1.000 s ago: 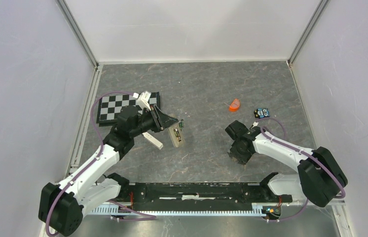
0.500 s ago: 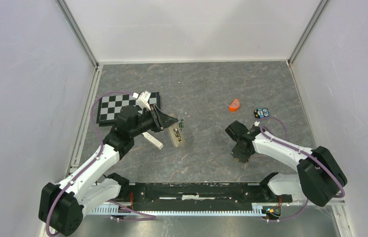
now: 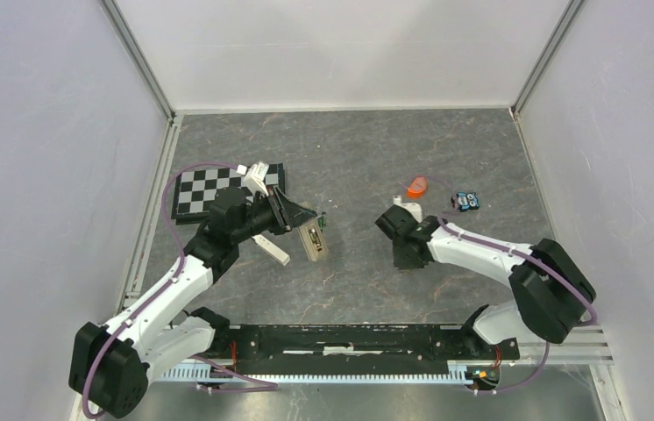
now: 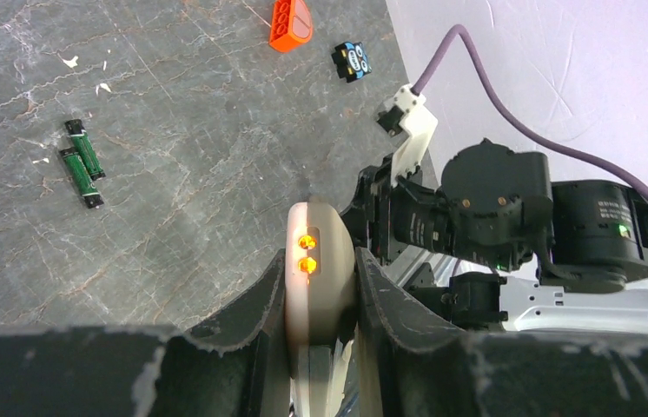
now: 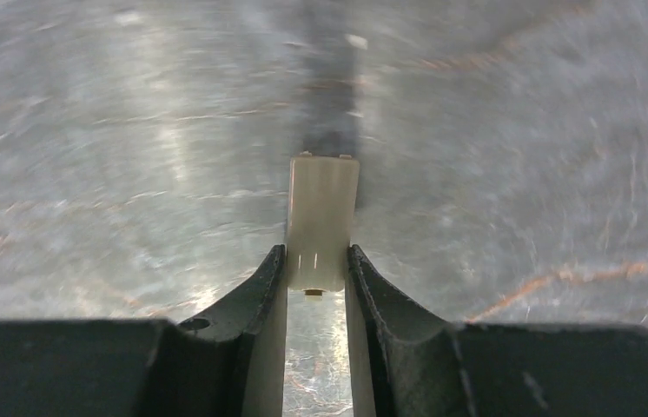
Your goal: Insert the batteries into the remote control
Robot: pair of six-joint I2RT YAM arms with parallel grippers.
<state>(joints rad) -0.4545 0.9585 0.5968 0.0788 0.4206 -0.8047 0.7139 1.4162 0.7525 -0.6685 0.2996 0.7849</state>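
My left gripper point(image 3: 304, 230) is shut on the tan-grey remote control point(image 3: 312, 240), gripping its long sides point(image 4: 320, 261); two orange points glow in a slot near its tip. The two batteries point(image 4: 82, 162), dark with green markings, lie side by side on the table beyond the remote; in the top view they show as a small green speck point(image 3: 323, 220) by the remote's far end. My right gripper point(image 3: 404, 256) is shut on a small cream rectangular cover piece point(image 5: 322, 221) and holds it over the table, to the right of the remote.
A checkerboard mat point(image 3: 205, 189) lies at the back left. A white bar point(image 3: 272, 250) lies by my left gripper. An orange piece point(image 3: 416, 186) and a small blue-black block point(image 3: 465, 201) sit at the back right. Walls enclose the grey table point(image 3: 350, 149).
My right gripper has moved left and away from the near edge, toward the remote, carrying the cream piece. My left arm and the remote have not moved.
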